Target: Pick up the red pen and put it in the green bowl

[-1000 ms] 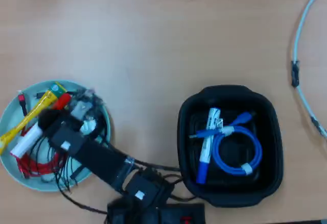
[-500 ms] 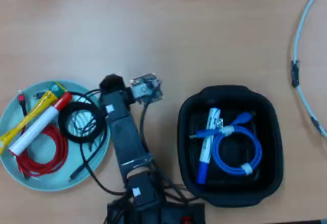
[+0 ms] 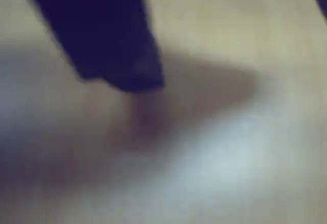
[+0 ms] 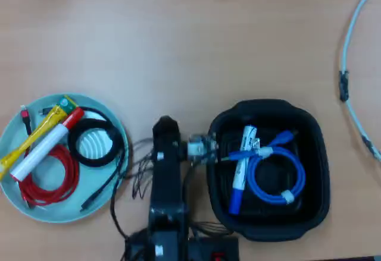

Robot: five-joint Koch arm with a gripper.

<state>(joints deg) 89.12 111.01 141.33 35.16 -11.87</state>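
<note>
1 red pen [image 4: 47,144] lies slantwise inside the 1 green bowl [image 4: 13,185], beside 1 yellow stick [image 4: 36,134], 1 red cable coil [image 4: 52,185] and 1 black cable coil [image 4: 95,144]. The black tray [image 4: 315,172] holds 1 blue-capped marker [image 4: 240,167] and 1 blue cable [image 4: 280,181]. Claw [image 3: 134,77] hangs low over bare tabletop [image 4: 178,41]; wrist view blurred, but the claw is spread.

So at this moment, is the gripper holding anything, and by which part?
Nothing seems held. The red pen already lies in the green bowl, away from the arm. The wrist view is blurred; one dark finger shows with nothing against it.
</note>
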